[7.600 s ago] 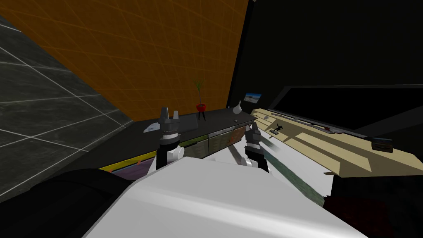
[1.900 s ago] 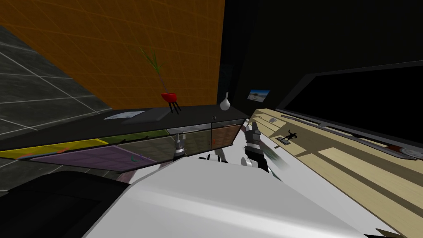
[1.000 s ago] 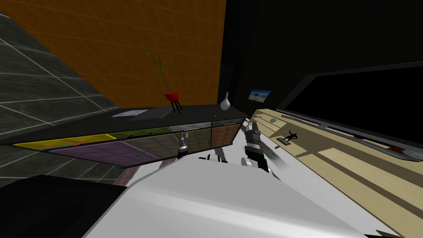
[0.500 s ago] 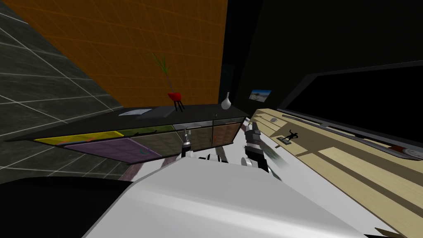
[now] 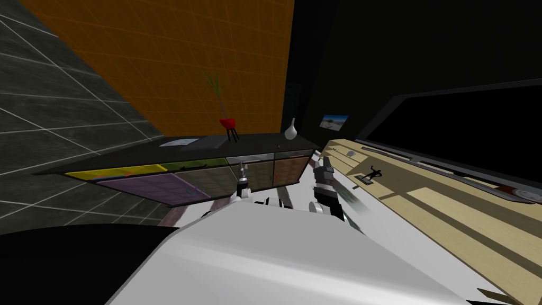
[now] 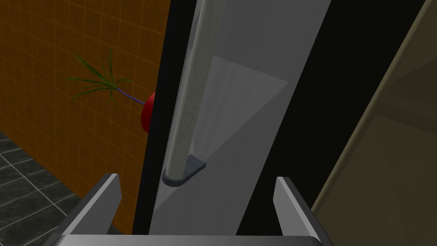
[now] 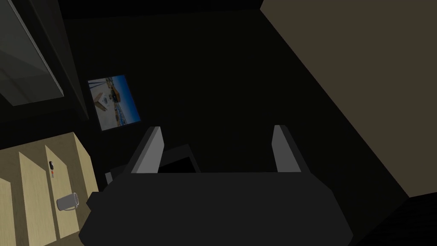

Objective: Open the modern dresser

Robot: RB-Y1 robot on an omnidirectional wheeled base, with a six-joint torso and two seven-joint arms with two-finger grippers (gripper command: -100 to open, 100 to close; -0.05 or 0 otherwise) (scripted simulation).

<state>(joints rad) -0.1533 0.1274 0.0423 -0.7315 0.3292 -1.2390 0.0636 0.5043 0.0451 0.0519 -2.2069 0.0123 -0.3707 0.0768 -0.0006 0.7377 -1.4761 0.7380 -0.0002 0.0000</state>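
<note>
1. Fingers of the left gripper (image 6: 196, 178) stand wide apart and hold nothing. A pale bar handle (image 6: 187, 106) shows between them, touching neither.
2. Handle is fixed to a grey front panel (image 6: 247, 128) of the dresser (image 5: 238, 144), the long dark-topped unit directly ahead.
3. Red-potted plant (image 5: 228, 123) and white vase (image 5: 290, 131) stand on its top.
4. Right gripper (image 7: 217, 128) is spread and empty, by the dresser's right end.

A lived-in room of a home was shown. A long, low dark dresser (image 5: 254, 143) was set against an orange wall (image 5: 159, 58) on a whitish floor (image 5: 47, 116). On it, a red potted plant (image 5: 228, 123) and a white vase (image 5: 290, 131) were displayed. A small framed picture (image 5: 334, 120) was seen beyond, and a dark figurine (image 5: 372, 173) on a pale wooden bench (image 5: 423, 201).
</note>
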